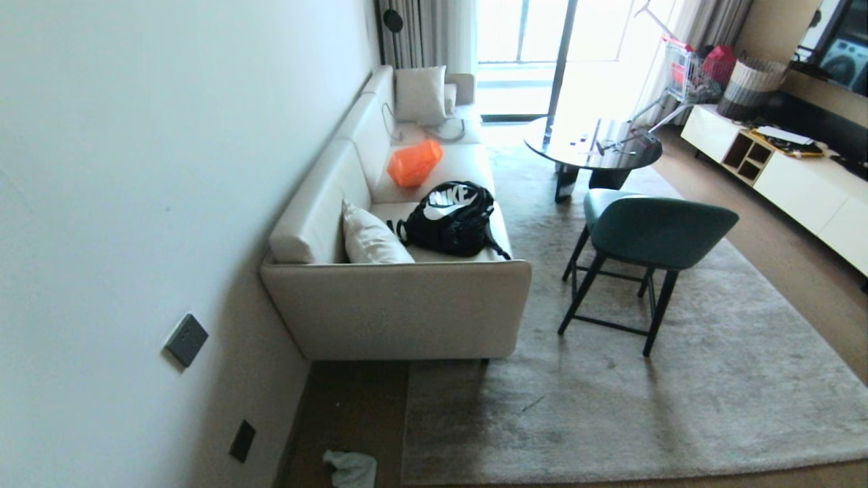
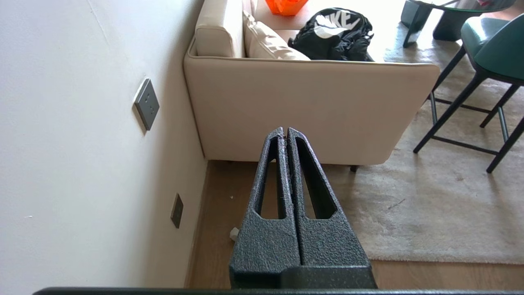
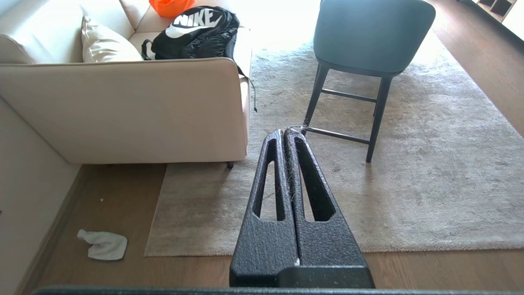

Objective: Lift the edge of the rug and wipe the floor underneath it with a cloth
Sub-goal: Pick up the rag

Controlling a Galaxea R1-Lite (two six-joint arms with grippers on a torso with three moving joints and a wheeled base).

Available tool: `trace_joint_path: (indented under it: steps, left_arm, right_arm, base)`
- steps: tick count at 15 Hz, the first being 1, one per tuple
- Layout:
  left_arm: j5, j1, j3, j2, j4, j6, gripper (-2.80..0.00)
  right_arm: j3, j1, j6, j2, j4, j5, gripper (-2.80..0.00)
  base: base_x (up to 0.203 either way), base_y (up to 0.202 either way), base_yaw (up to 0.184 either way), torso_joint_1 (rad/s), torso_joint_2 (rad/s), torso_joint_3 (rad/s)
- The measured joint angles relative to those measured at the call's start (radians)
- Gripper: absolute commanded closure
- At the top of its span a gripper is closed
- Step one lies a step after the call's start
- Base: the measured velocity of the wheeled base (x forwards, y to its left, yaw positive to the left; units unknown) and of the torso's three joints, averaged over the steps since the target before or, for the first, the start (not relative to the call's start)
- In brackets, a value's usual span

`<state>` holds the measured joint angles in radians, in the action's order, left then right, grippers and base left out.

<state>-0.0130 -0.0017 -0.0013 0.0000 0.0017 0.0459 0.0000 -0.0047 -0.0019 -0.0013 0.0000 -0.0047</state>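
Lying flat, the rug edge (image 3: 155,213) borders bare floor (image 3: 123,192) near the cloth (image 3: 104,245).

Strong daylight pours through the balcony door (image 1: 522,54), washing out the table (image 1: 593,146) with glare. The chair (image 1: 651,237) casts soft shadows on the rug (image 1: 678,379). Walls lean from lens distortion.

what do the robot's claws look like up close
Both the left claw and the right claw are black with a rough, pebbled texture. Each has two long tapered fingers with a slot-shaped cutout, widening to a blocky base. Pale fibres cling to the right one's tips. No cables or markings show.
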Motion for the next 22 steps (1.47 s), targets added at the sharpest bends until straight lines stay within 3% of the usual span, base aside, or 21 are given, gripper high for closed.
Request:
trace_joint_path:
  steps: [9,22]
  left_arm:
    - [0.0,0.0,0.0,0.0,0.0,0.0,0.0]
    - [0.0,0.0,0.0,0.0,0.0,0.0,0.0]
  right_arm:
    - [0.0,0.0,0.002,0.0,0.0,0.0,0.0]
    - [0.0,0.0,0.003,0.001,0.0,-0.001,0.0]
  base:
    - [0.0,0.0,0.0,-0.066,0.15,0.084]
    - [0.0,0.0,0.0,-0.124,0.3,0.173]
